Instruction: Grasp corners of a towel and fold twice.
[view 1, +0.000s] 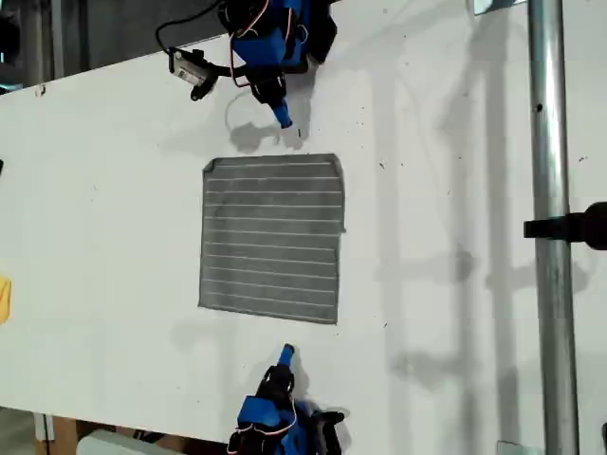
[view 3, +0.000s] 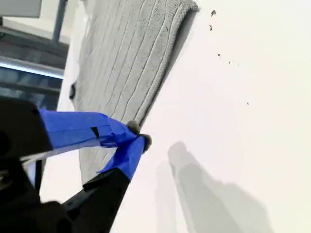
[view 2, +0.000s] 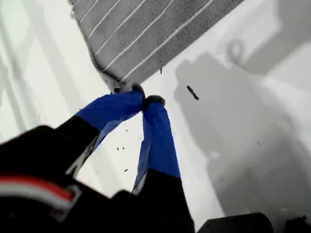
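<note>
The grey towel (view 1: 272,237) with thin white stripes lies flat in the middle of the white table (view 1: 455,237). In the exterior view one arm's blue gripper (view 1: 283,118) points down just above the towel's upper edge. Another arm's blue gripper (view 1: 285,354) points up just below its lower edge, and neither touches the cloth. My first gripper (view 2: 146,99) is shut with nothing in it, and a corner (view 2: 116,85) of the towel (view 2: 146,29) lies just past its tips. My second gripper (view 3: 138,138) is shut and empty beside one edge of the towel (view 3: 131,63), whose far corner (view 3: 189,7) shows.
A metal pole (view 1: 550,227) with a black clamp (view 1: 572,227) stands at the exterior view's right. A yellow object (view 1: 4,299) sits at that view's left edge. A small camera with a black cable is mounted on the upper arm.
</note>
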Controlling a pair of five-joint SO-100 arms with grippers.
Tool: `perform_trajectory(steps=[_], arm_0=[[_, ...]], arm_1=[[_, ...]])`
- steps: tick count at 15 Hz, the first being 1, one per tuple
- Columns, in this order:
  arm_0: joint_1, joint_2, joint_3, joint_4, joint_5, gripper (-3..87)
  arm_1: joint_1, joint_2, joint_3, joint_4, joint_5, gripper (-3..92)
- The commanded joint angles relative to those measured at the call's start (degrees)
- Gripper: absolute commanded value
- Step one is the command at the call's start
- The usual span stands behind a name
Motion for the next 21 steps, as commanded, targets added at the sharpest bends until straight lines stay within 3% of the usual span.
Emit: perform_trajectory(steps=[1,11,12,13,14,16,17,19,20,21], arm_0=[[-0.6,0.3,-0.3,0.1,0.3,-2.1],[-0.6,0.3,-0.3,0.1,0.3,-2.1],[-1.5,0.3,-0.3,0.1,0.3,-2.1],[-5.9,0.3,-0.3,0.1,-2.8,-2.1],[-11.8,0.3,-0.3,0.1,-12.5,-2.1],[-17.6,0.3,-0.3,0.2,-17.1,-2.1],[-17.6,0.3,-0.3,0.2,-18.4,-2.1],[-12.0,0.3,-0.3,0.2,-32.6,-2.1],[-6.4,0.3,-0.3,0.2,-43.6,-2.1],[-3.7,0.3,-0.3,0.2,-47.6,-2.1]], arm_1=[[-0.2,0.4,-0.6,-0.1,-0.6,4.4],[2.1,0.4,-0.5,-0.2,-0.1,4.1],[2.3,0.4,-0.4,-0.6,-0.4,0.8],[2.4,0.4,-0.4,-0.6,1.1,-0.3],[1.8,0.4,-0.1,-1.7,2.5,-0.3],[0.4,0.4,0.1,-4.3,5.3,-0.3],[0.1,0.4,0.1,-4.8,4.9,-0.3],[-1.5,0.4,0.1,-5.2,4.9,-0.3],[-2.4,0.4,0.0,-4.7,5.2,-0.3],[-4.0,0.4,0.0,-5.2,4.8,-0.3]])
